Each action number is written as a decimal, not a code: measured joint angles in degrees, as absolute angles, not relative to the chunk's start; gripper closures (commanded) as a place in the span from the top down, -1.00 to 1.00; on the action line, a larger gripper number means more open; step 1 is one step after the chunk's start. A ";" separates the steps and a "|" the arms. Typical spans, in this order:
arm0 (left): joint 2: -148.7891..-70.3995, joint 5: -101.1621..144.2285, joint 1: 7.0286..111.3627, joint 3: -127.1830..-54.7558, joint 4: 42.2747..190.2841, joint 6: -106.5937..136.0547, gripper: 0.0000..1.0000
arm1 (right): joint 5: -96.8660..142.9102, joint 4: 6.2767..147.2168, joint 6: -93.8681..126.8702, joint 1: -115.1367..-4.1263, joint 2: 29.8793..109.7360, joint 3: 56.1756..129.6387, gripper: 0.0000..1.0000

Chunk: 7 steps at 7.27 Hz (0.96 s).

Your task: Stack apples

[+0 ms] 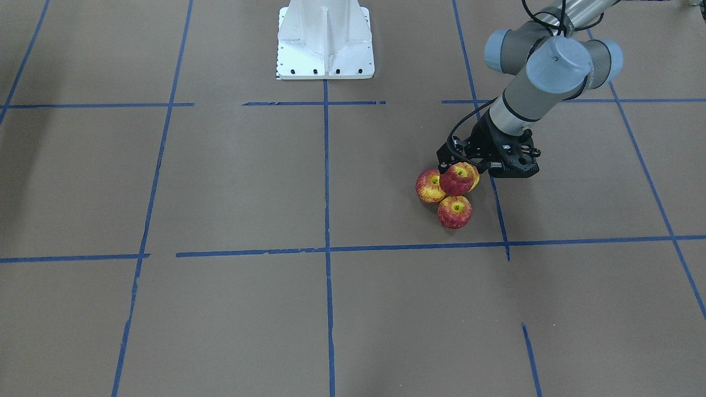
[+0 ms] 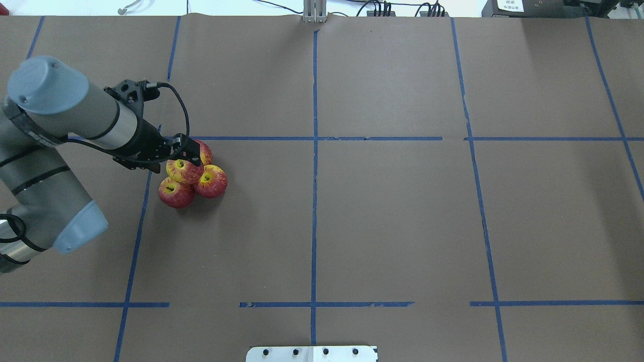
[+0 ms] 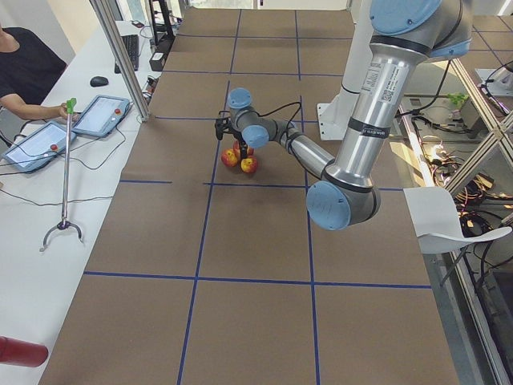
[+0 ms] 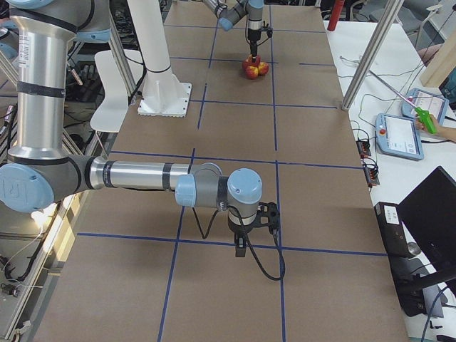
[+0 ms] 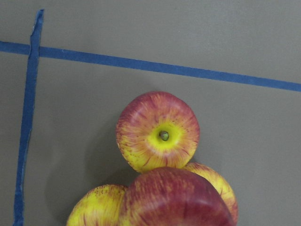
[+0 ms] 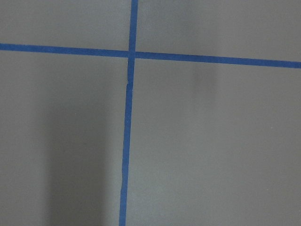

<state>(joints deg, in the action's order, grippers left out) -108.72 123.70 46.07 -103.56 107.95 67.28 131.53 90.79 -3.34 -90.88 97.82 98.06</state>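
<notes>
Nearly done: the darker red streaked top apple (image 1: pixel 458 179) sits on three round red-yellow base apples (image 1: pixel 454 212); left gripper (image 1: pixel 463 165) above it, grip unclear, whether it has released the apple unclear too.

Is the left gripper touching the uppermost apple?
Cannot tell. In the overhead view the left gripper hides the far edge of the uppermost apple, and the wrist view shows no fingers; neither contact nor gap is plain.
</notes>
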 measured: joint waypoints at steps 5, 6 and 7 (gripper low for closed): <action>-96.15 125.02 66.01 -112.66 94.54 30.98 1.00 | 131.48 90.81 -3.34 -90.88 97.82 98.03 1.00; -92.36 126.46 71.11 -111.27 94.42 20.77 1.00 | 131.48 90.85 -3.34 -90.88 97.83 98.03 1.00; -89.74 127.81 77.17 -109.00 93.89 10.93 1.00 | 131.48 90.87 -3.34 -90.88 97.82 98.04 1.00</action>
